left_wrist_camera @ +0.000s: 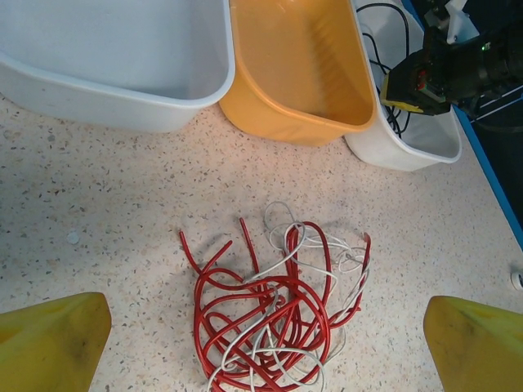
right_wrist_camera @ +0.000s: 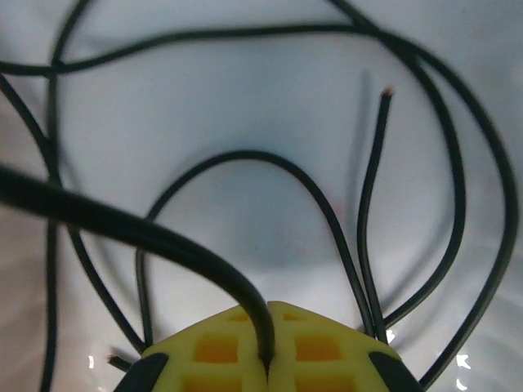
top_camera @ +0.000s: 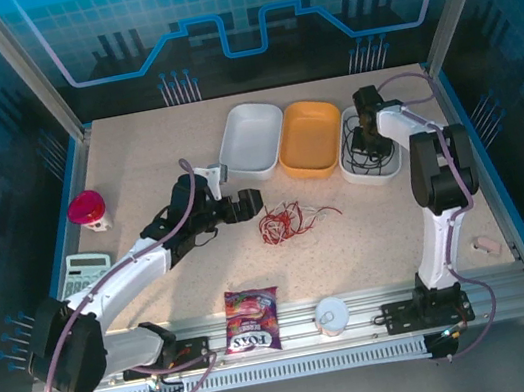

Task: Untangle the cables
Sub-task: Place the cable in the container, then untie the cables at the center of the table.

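Roughly a third done by my read: the black cables [top_camera: 378, 159] sit in the small white bin [left_wrist_camera: 396, 153] at the far right of the table [top_camera: 137, 177], apart from the rest. Left to do: the red and white tangle [left_wrist_camera: 265, 318] lies mid-table in front of the bins, red strands looped through whitish ones, nothing pulled free. Orange bin [top_camera: 311, 139] and big white bin [top_camera: 252, 139] are both bare, likely meant for the red and the white. Right claw [right_wrist_camera: 267, 317] is down inside the small white bin, pads pressed together, clamped on one black cable [right_wrist_camera: 163, 238] that runs into the seam between them; other black loops lie on the bin floor beneath. Left claw [left_wrist_camera: 261, 327] hovers just beside the tangle, fingers [left_wrist_camera: 53, 343] spread wide, holding nothing.
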